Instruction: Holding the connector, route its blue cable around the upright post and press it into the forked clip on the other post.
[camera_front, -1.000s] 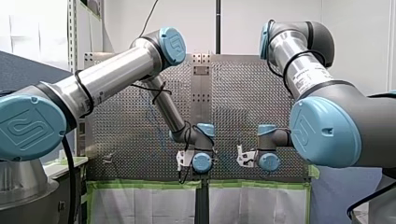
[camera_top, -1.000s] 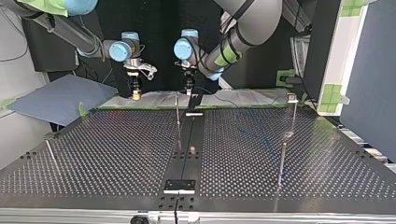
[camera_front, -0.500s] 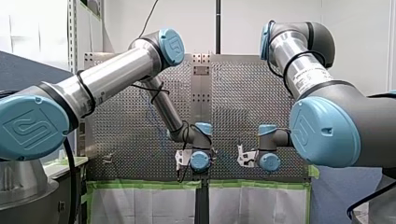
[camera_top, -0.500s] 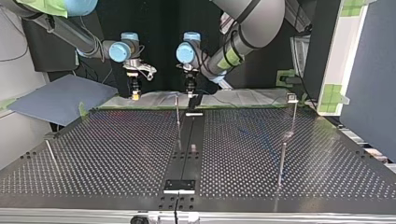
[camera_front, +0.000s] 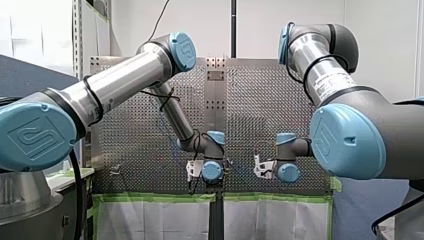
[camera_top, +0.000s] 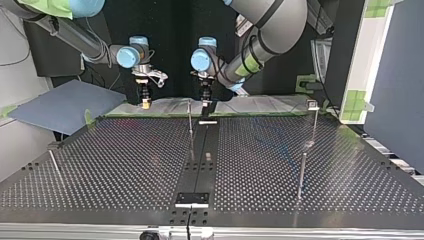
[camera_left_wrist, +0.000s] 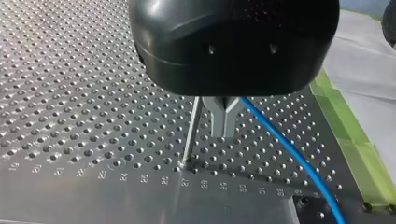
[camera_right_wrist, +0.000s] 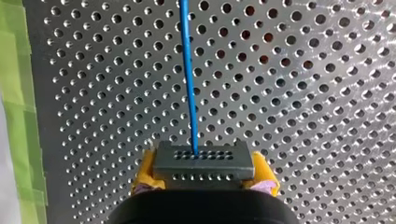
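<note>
My right gripper (camera_right_wrist: 204, 176) is shut on the grey connector (camera_right_wrist: 204, 160), with a yellow pad (camera_right_wrist: 144, 172) on each side of it. The blue cable (camera_right_wrist: 187, 74) leaves the connector and runs ahead over the perforated plate. My left gripper (camera_left_wrist: 224, 133) has its metal fingers shut, just beside a thin upright post (camera_left_wrist: 191, 130). The blue cable (camera_left_wrist: 289, 154) comes out from by those fingers and trails away; whether it is pinched I cannot tell. In the top view my right gripper (camera_top: 145, 102) and left gripper (camera_top: 205, 101) hang at the table's far edge, near the post (camera_top: 190, 120). A post with a clip head (camera_top: 313, 105) stands at the far right.
The perforated table (camera_top: 110, 160) has a black centre strip with a small block (camera_top: 192, 198) near the front. More thin posts stand at the top view's left (camera_top: 54, 164) and right (camera_top: 301, 175). Green tape (camera_left_wrist: 348, 135) and white cloth border the far edge.
My left arm's wrist has shifted a little toward the front view's left, rightward in the top view. My right arm and the connector have stayed put.
</note>
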